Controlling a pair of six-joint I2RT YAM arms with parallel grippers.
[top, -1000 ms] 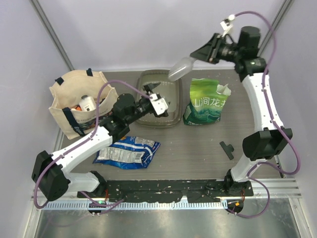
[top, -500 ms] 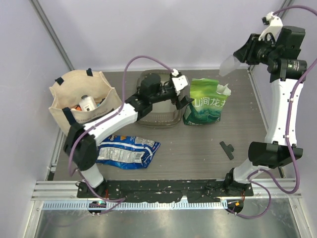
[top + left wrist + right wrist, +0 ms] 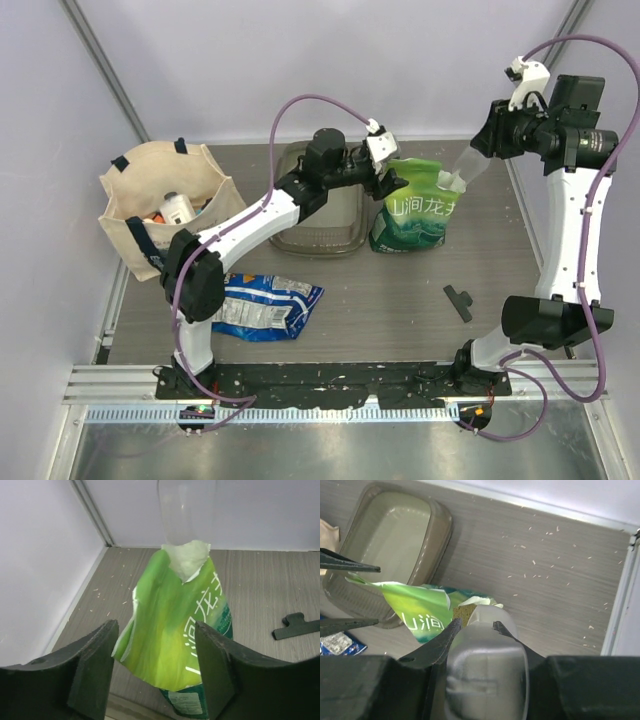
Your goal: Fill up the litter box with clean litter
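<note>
Loading the scoop (image 3: pixel 487 680) at the bag (image 3: pixel 175 620): our right gripper (image 3: pixel 475 625) pinches it, our left gripper (image 3: pixel 155 630) is spread around the bag's top. The box (image 3: pixel 300 243) sits at the table's (image 3: pixel 400 300) far edge; next we likely steady the bag and dig.

Beige tote bag (image 3: pixel 160 205) stands at the surface's (image 3: pixel 380 300) left edge, blue packet (image 3: pixel 258 303) beside it. Green-and-white bag (image 3: pixel 415 212) stands upright, clear scoop (image 3: pixel 468 171) at its torn top; black clip (image 3: pixel 460 301) lies toward the right edge.
</note>
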